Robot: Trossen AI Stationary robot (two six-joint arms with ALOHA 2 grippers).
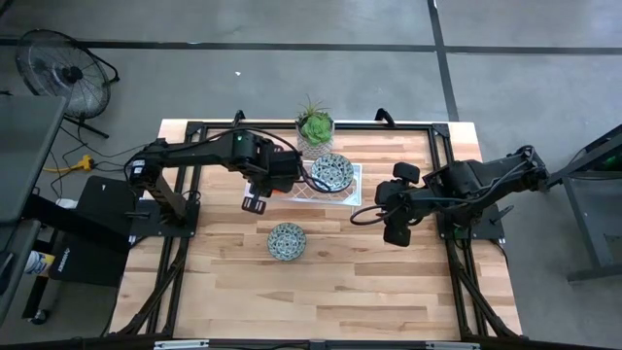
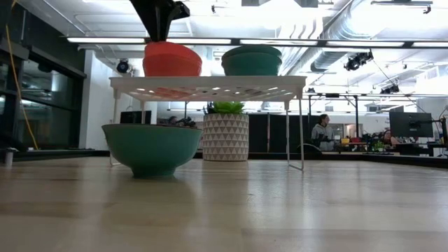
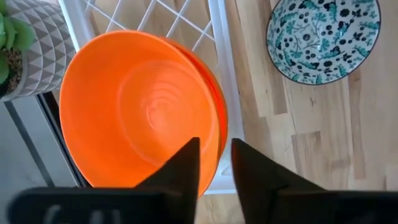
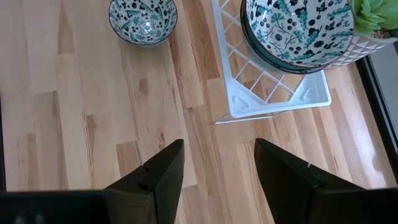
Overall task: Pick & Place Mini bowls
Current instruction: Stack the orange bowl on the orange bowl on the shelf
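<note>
Nested bright orange bowls [image 3: 137, 112] sit on the left part of a white wire rack [image 3: 224, 74], seen side-on in the low view as orange bowls [image 2: 171, 59]. My left gripper [image 3: 214, 177] is slightly open around the rim of the top one and comes down from above as left gripper [image 2: 159, 17]. Speckled bowls [image 4: 298, 28] rest on the rack's right part, speckled bowls [image 1: 332, 172]. One more speckled bowl [image 1: 287, 241] stands on the table in front of the rack. My right gripper [image 4: 217, 168] hovers open over bare table right of the rack, right gripper [image 1: 367, 214]. My left gripper loosely straddles the top orange bowl's rim [image 3: 216, 146], one finger [image 3: 180, 171] inside the bowl and the other outside. The fingers come from above, pointing down. The bowl stays upright, its base on the rack top [image 2: 203, 80].
A small green plant in a patterned white pot [image 1: 315, 124] stands just behind the rack, plant [image 2: 225, 129]. Open wooden table [image 1: 369, 282] lies toward the near edge. A dark frame [image 1: 442, 146] borders the table. A person [image 2: 323, 131] sits far off in the room.
</note>
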